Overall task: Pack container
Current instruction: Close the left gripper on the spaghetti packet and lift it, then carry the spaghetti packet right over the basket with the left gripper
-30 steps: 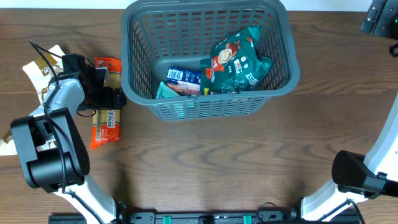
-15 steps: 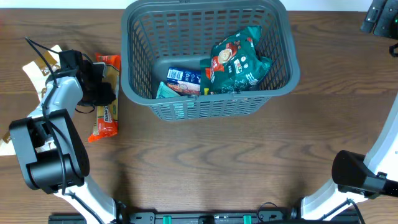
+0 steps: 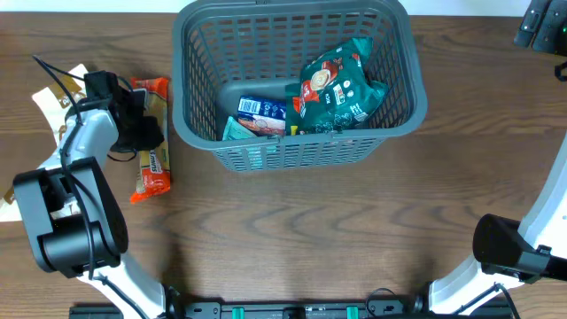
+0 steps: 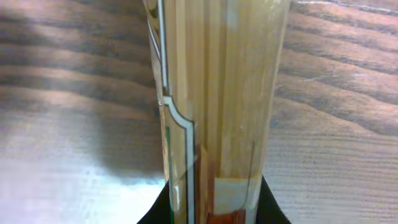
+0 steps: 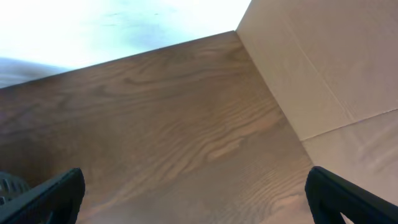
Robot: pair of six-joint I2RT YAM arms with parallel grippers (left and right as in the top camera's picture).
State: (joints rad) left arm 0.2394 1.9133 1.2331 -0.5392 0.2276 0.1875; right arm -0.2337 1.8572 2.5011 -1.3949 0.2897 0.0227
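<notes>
Overhead: container [image 3: 197, 133] sits at the far middle of the table [image 3: 292, 230], upright, open side up. Inside it a green packet [image 3: 341, 84] leans toward the right wall and a blue packet [image 3: 260, 108] lies on the floor to its left. Just left of the container, outside it, a long orange pasta packet [image 3: 151, 177] runs near to far. Left gripper [image 3: 146, 133] is clamped across its middle. Right gripper [image 3: 540, 22] is held high on the right, well apart from the container.

Left wrist: pasta packet [image 4: 217, 93] fills the centre, with pale strands behind a clear window. Dark fingers [image 4: 273, 208] press it from both sides. Cannot tell whether it is off the wood.

Right wrist: right gripper [image 5: 194, 186] spread wide, nothing between its fingers [image 5: 56, 196]. Bare wood below, cardboard panel [image 5: 336, 56] at right
</notes>
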